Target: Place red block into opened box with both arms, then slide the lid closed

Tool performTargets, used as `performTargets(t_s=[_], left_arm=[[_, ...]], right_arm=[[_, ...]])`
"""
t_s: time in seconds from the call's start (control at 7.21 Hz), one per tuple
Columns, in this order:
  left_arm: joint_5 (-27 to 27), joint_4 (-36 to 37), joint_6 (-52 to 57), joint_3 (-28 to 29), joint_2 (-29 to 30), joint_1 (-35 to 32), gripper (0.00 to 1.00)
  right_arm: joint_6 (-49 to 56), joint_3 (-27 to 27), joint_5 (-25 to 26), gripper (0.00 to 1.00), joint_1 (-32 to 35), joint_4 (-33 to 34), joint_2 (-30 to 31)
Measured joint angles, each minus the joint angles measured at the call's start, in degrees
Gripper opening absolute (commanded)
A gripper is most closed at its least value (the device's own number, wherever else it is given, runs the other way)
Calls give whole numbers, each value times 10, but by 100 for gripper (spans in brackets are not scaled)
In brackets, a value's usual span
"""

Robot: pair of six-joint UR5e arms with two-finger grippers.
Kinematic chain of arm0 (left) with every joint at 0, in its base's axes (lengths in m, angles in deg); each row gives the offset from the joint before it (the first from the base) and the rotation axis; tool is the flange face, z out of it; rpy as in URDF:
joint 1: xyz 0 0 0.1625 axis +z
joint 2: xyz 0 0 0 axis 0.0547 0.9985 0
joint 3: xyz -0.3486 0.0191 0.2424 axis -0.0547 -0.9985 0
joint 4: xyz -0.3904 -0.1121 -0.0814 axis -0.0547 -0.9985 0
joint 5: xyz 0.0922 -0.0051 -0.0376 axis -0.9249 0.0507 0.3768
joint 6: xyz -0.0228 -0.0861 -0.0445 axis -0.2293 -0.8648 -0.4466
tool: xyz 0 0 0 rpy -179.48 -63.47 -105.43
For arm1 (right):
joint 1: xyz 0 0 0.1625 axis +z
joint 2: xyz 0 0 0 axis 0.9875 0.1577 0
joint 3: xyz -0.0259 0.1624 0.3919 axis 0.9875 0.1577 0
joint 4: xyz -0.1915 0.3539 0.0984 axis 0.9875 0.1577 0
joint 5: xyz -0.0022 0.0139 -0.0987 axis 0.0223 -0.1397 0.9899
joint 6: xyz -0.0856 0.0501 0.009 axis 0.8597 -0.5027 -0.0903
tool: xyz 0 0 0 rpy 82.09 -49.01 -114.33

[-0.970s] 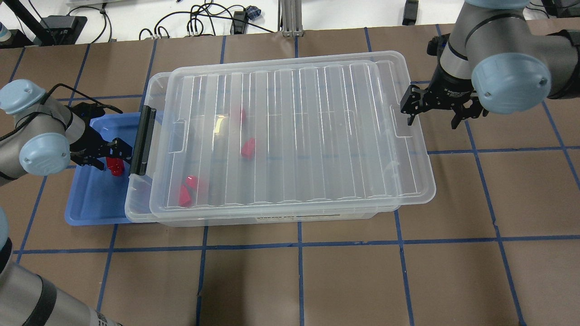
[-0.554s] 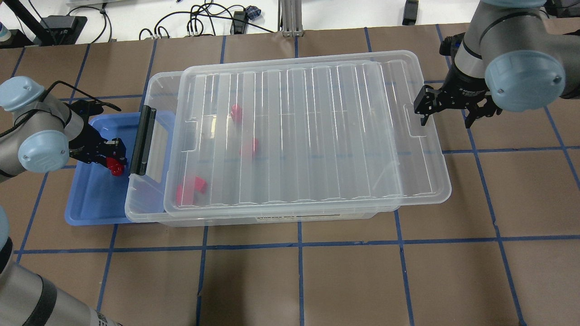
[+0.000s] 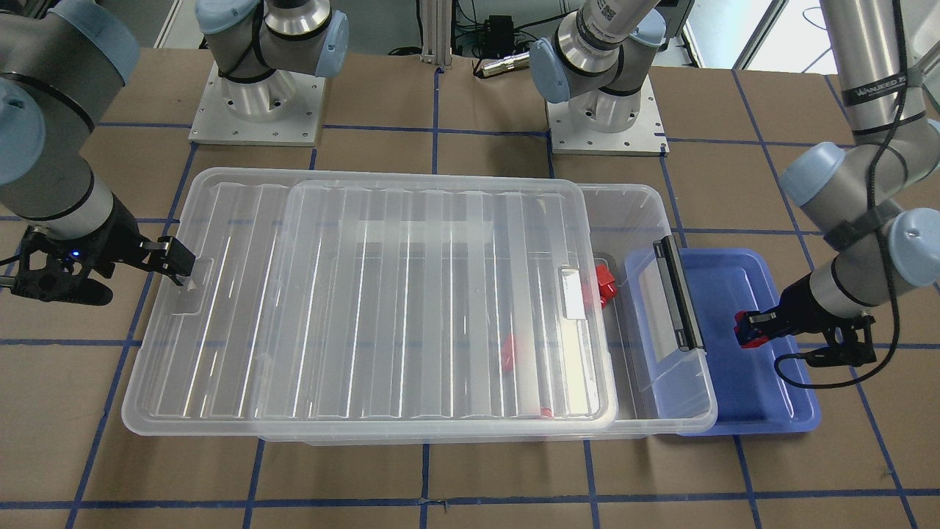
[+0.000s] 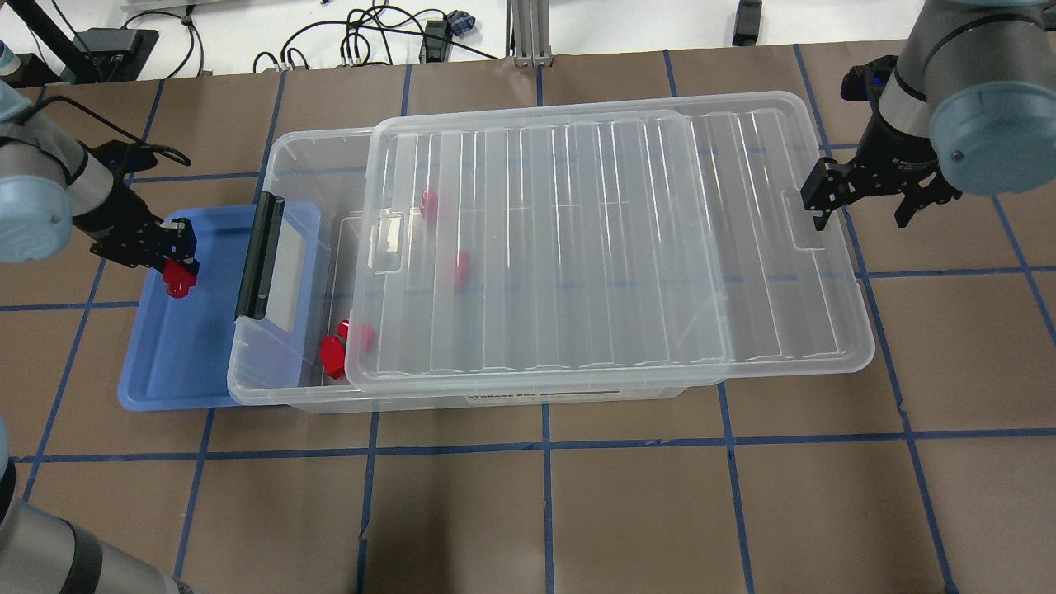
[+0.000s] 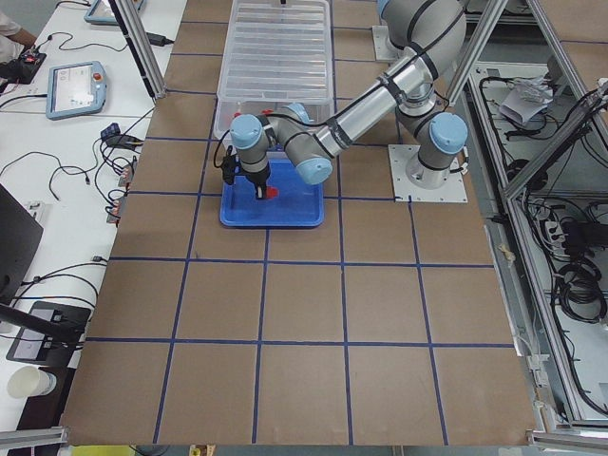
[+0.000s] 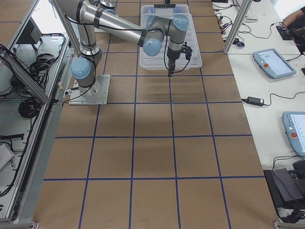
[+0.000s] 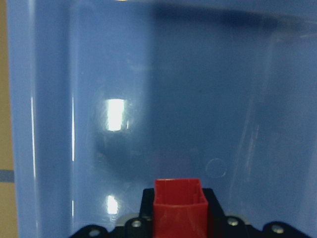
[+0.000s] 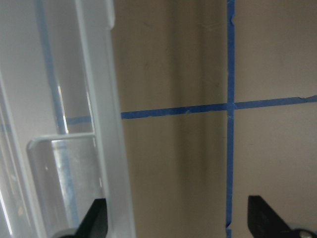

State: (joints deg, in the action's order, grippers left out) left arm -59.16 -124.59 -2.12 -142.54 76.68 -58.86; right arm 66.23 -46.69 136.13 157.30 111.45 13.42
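My left gripper (image 4: 169,260) is shut on a red block (image 4: 176,279) and holds it above the blue tray (image 4: 177,355). The left wrist view shows this red block (image 7: 179,208) pinched upright over the tray floor. The clear box (image 4: 280,165) has its ribbed lid (image 4: 610,239) shifted toward the right, leaving the end by the black handle (image 4: 258,256) uncovered. My right gripper (image 4: 860,216) is open at the lid's right end. One of its fingers (image 8: 96,218) sits in the lid's handle recess, the other outside the rim.
Several other red blocks lie inside the box, two (image 4: 334,351) near the uncovered end and two (image 4: 460,268) under the lid. The blue tray is tucked partly beneath the box's handle end. The lid overhangs the box on the right side.
The right gripper has moved right and dragged the lid with it, uncovering the box's handle end. The left gripper has closed on the red block and lifted it.
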Motion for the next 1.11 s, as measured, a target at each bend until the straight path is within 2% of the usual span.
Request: performTargets(t_s=[0.28, 0.42, 0.83, 1.11], left_arm=[[-1, -127, -4, 103, -18, -36, 1], [0, -159, -12, 132, -30, -72, 1], [10, -179, -127, 138, -51, -187, 1], [10, -166, -175, 118, -54, -243, 1]], right_arm=[[46, 0, 6, 100, -26, 1, 0], [62, 1, 7, 100, -37, 1, 0], [86, 0, 8, 100, -53, 2, 0], [94, 0, 8, 100, -61, 2, 0]])
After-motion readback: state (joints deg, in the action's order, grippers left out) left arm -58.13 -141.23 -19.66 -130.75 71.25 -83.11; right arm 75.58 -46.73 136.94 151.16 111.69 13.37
